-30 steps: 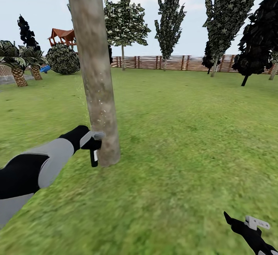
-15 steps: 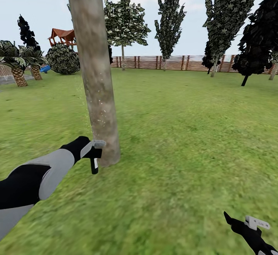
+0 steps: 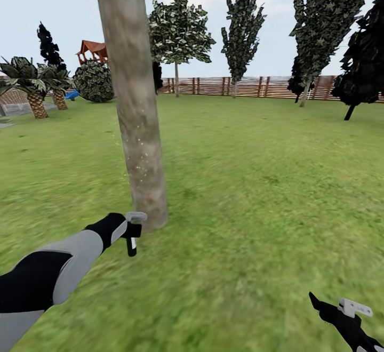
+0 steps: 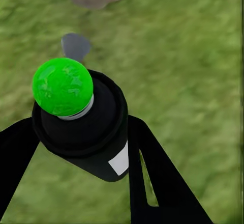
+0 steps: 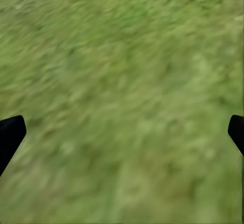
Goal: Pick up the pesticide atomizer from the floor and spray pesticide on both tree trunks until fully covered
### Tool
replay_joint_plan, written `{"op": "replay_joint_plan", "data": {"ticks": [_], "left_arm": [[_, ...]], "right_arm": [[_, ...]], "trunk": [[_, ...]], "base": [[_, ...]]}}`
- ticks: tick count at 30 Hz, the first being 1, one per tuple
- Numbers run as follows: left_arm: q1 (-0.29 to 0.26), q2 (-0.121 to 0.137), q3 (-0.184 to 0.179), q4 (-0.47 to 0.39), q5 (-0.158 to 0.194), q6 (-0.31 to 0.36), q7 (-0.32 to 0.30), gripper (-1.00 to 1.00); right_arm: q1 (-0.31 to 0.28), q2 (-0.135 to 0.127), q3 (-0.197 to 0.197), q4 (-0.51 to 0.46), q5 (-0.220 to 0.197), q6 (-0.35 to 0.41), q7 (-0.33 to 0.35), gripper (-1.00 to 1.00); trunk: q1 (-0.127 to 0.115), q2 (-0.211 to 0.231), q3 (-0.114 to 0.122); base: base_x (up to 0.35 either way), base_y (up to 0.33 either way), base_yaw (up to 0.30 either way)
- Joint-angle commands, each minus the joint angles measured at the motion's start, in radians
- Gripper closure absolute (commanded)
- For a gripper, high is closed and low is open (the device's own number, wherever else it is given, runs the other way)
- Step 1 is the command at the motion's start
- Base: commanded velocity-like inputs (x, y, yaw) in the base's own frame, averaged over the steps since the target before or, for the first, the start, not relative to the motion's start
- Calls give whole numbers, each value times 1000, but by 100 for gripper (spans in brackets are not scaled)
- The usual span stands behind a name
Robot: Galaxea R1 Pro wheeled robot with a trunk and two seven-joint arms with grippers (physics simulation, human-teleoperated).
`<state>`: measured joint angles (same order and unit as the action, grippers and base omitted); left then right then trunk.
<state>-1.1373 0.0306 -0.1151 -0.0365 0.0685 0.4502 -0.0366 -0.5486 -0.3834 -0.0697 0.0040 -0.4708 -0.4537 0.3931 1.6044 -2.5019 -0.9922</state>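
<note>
the pesticide atomizer is being held clamped between the jaws of the left gripper, a dark finger pressing on either side of its black body in the left wrist view. there its rounded tip is showing bright green, not red, and is being pointed toward the base of the tree trunk, apparently so that spray would land low on the bark. in the head view the atomizer is being kept just to the near left of the trunk's foot, close to it but not touching, low above the floor. pale specks are showing on the trunk's middle part, perhaps spray already landed; that is being offered as a judgement only. no spray can be made out in the air.

the right gripper is being held at the near right, well apart from the trunk, probably to keep it clear of the work. in the right wrist view its jaws are standing wide apart over bare grass, with nothing between them.

a second leafy tree is standing far off near the wooden fence.
</note>
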Motion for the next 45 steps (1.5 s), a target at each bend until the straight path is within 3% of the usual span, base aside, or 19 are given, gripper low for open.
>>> {"op": "replay_joint_plan", "data": {"ticks": [1,9,25,35,45], "left_arm": [[1,-2,-9,-1,7,6,-3,100],[2,-14,-9,2,7,5,-3,100],[2,-15,-9,3,8,7,-3,100],[2,-43,-10,4,8,10,-2,100],[2,-44,-9,4,8,10,-2,100]], "right_arm": [[-1,0,-7,1,-3,0,9,-100],[-1,0,-7,2,-3,0,8,-100],[-1,0,-7,2,-3,0,7,-100],[-1,0,-7,2,-3,0,9,-100],[-1,0,-7,2,-3,0,7,-100]], "trunk": [[0,0,-1],[0,0,-1],[0,0,-1],[0,0,-1],[0,0,-2]], "base": [[196,-240,38],[192,-222,165],[56,-33,151],[72,-292,17],[0,-327,243]]}}
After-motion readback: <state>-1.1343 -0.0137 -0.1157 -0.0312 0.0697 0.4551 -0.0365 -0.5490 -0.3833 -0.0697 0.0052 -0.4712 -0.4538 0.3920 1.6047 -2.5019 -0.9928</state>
